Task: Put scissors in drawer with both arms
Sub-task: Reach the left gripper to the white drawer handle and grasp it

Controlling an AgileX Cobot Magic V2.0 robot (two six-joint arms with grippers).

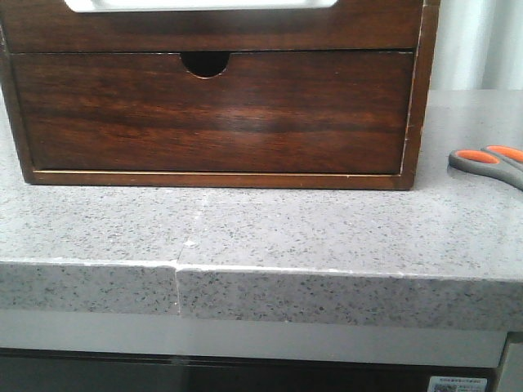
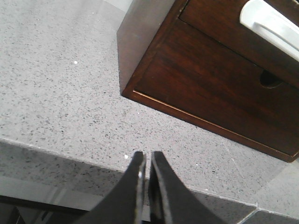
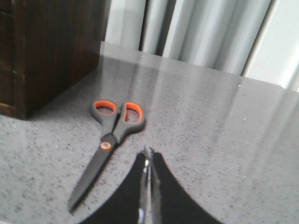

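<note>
Grey, orange-lined scissors lie ungrasped on the speckled counter; both pincers (left, right) narrow; drawer opening judged pending.

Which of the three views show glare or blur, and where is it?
Front view: a soft pale sheen on the notched drawer front; the scissors are cut off by the picture's edge. Left wrist view: the white strip is overexposed; the left gripper looks blurred. Right wrist view: bright streaks from the curtains reflect on the countertop; the right gripper is out of focus.
</note>
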